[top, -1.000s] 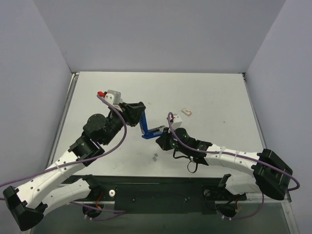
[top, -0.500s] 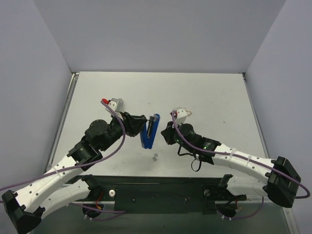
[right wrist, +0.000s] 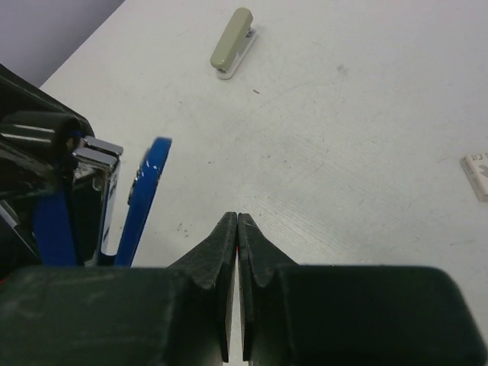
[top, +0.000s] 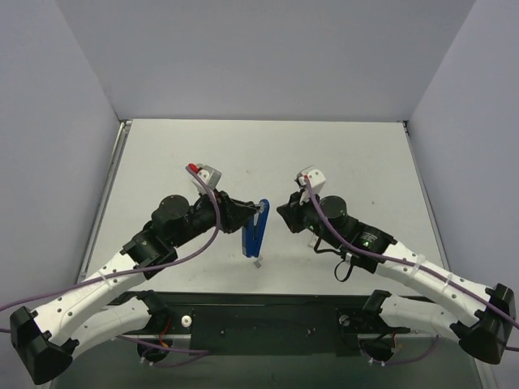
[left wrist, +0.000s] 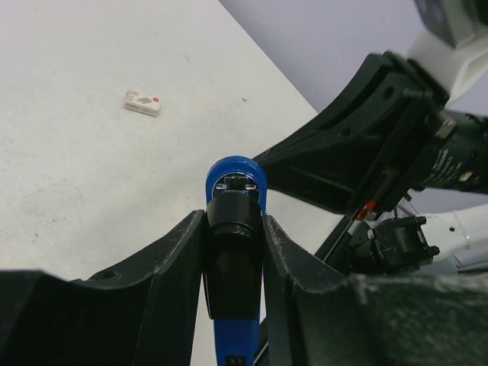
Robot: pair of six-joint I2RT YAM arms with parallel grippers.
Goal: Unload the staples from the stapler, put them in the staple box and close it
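Observation:
The blue stapler (top: 255, 228) is held above the table, long axis up and down, its two arms a little apart. My left gripper (top: 242, 217) is shut on it; in the left wrist view the fingers (left wrist: 179, 259) clamp its black part with the blue end (left wrist: 235, 177) sticking out ahead. In the right wrist view the blue arm (right wrist: 143, 200) and the silver magazine (right wrist: 107, 191) show at the left. A small grey bit of staples (top: 257, 262) lies on the table just under the stapler. My right gripper (top: 285, 212) is shut and empty, to the right of the stapler (right wrist: 232, 219).
A small white box (left wrist: 142, 102) lies on the table beyond the stapler; it also shows at the right edge of the right wrist view (right wrist: 476, 175). A beige stapler (right wrist: 232, 42) lies flat farther off. The right arm (left wrist: 366, 137) is close to the stapler.
My left gripper has swung the stapler from a wide open L to nearly closed and upright, shifting right and nearer. My right gripper has left the stapler and drawn back to the right.

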